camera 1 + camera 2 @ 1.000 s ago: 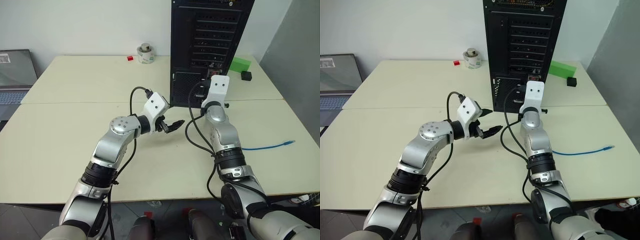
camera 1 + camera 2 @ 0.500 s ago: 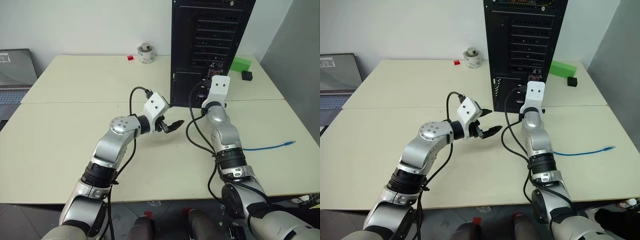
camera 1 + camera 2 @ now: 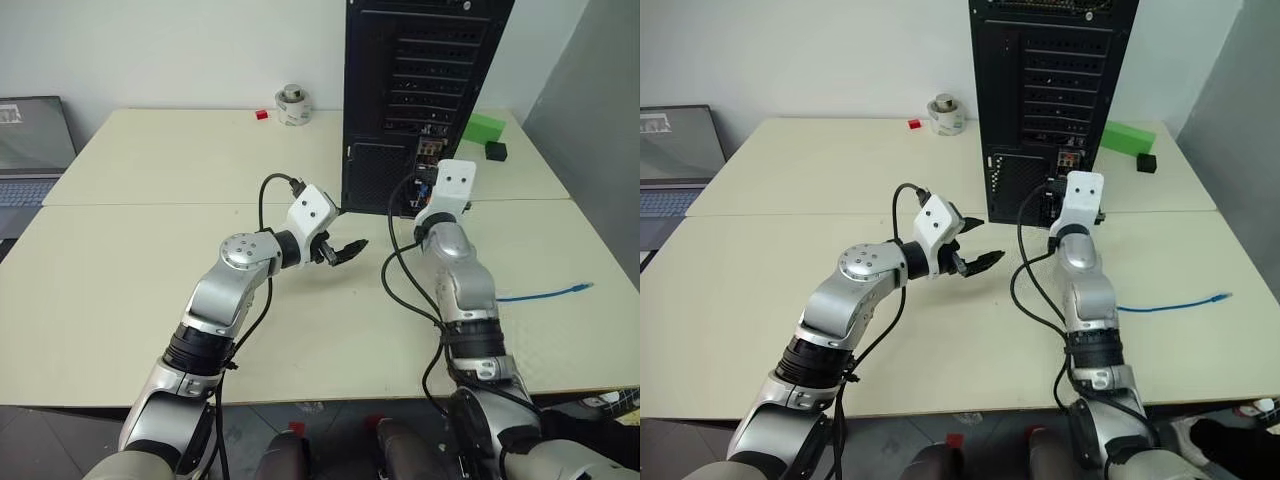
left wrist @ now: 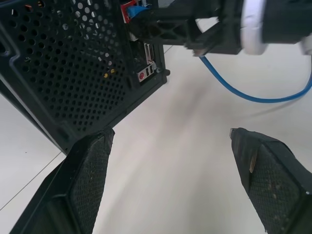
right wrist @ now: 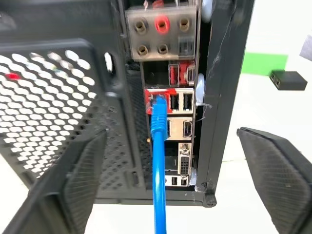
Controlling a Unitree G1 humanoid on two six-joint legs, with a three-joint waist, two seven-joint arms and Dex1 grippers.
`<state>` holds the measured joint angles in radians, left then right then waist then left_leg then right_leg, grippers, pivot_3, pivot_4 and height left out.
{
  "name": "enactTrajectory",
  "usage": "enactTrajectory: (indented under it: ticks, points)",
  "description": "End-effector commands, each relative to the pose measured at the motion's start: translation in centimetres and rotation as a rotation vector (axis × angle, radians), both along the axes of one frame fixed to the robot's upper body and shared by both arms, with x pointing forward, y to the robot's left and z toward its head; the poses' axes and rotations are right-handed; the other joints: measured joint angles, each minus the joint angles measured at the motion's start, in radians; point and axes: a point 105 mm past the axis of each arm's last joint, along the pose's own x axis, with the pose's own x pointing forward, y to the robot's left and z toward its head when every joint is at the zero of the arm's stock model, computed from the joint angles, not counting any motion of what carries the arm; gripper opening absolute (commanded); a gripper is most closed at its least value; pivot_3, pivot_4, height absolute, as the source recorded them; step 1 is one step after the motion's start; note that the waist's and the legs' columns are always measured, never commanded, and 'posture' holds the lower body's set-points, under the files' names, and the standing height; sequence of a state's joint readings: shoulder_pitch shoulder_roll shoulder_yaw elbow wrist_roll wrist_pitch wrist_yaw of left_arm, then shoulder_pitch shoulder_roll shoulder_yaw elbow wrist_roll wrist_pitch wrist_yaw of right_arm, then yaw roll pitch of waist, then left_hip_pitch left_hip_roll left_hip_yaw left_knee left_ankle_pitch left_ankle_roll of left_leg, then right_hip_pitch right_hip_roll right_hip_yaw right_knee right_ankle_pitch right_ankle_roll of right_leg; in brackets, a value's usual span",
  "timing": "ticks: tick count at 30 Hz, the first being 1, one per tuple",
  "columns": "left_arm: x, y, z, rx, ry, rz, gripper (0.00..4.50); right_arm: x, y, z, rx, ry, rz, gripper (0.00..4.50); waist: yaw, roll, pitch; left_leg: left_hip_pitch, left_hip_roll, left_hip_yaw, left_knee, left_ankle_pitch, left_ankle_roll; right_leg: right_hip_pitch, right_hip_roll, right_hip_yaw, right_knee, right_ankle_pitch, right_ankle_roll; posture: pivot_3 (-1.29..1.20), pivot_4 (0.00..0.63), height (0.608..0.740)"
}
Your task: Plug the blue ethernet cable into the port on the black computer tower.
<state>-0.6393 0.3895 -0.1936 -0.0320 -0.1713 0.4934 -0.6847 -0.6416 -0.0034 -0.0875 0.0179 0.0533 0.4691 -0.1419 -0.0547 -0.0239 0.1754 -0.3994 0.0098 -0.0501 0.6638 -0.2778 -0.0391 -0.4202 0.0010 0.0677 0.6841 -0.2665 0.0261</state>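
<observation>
We see the blue cable (image 5: 159,161) seated in the port (image 5: 157,101) on the tower (image 3: 420,70); both pincers, right (image 5: 170,190) and left (image 3: 343,250), gape empty beside it.

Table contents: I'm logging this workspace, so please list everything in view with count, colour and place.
black computer tower: one, black, far side of table, rear panel facing robot.
blue ethernet cable: one, blue, plug seated in the port, free end on table at right.
tape roll: one, whitish, far table edge.
small block: one, red, beside the roll.
box: one, green, right of tower.
small object: one, black, near green box.
laptop: one, grey, far left.
left claw: open, over table.
right claw: open, at the tower's rear.
</observation>
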Motion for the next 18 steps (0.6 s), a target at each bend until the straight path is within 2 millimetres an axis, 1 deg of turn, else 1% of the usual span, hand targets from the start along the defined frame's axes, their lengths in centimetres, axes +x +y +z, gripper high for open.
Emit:
enactTrajectory:
  ticks: [1, 4, 8, 12, 15, 18]
  points:
    - [1.1, 2.1, 0.9, 0.014, -0.077, 0.123, 4.04, -3.0, -0.6, 2.8, -0.057, -0.098, 0.121, 4.49, 0.002, 0.000, 0.000, 0.000, 0.000, 0.000, 0.000, 0.000, 0.000, 0.000, 0.000, 0.000, 0.000, 0.000, 0.000, 0.00, 0.150, 0.740]
    - [1.5, 3.2, 0.8, 0.026, -0.085, 0.181, 4.04, -4.6, -1.5, 3.3, -0.145, -0.122, 0.187, 4.49, 0.003, 0.000, 0.000, 0.000, -0.001, 0.000, 0.001, 0.000, 0.000, 0.001, 0.000, 0.000, -0.001, 0.000, 0.000, 0.00, 0.150, 0.740]
    - [1.6, 4.6, 0.7, 0.045, -0.090, 0.225, 4.04, -6.6, -3.4, 3.4, -0.259, -0.137, 0.278, 4.49, 0.006, 0.000, 0.000, 0.000, 0.000, -0.001, 0.000, 0.000, 0.000, 0.001, 0.001, -0.002, -0.001, 0.000, 0.000, 0.00, 0.150, 0.740]
    - [1.7, 5.6, 2.3, -0.030, -0.125, 0.233, 4.04, -8.2, -5.6, 3.7, -0.332, -0.142, 0.344, 4.49, 0.011, 0.000, 0.000, 0.000, -0.001, -0.001, 0.001, 0.000, 0.000, 0.001, 0.001, -0.002, -0.001, 0.000, 0.000, 0.00, 0.150, 0.740]
    - [1.4, 5.8, 3.5, -0.070, -0.145, 0.196, 4.04, -9.3, -7.3, 4.2, -0.377, -0.145, 0.380, 4.49, 0.013, 0.000, 0.000, 0.000, -0.002, 0.000, 0.001, 0.000, 0.001, 0.002, 0.001, -0.002, -0.002, 0.000, 0.000, 0.00, 0.150, 0.740]
    - [0.9, 6.1, 4.3, -0.080, -0.161, 0.160, 4.04, -10.2, -8.3, 4.7, -0.391, -0.144, 0.423, 4.49, 0.014, 0.000, 0.000, 0.001, -0.002, 0.000, 0.001, 0.000, 0.001, 0.003, 0.003, -0.002, -0.002, 0.000, 0.000, 0.00, 0.150, 0.740]
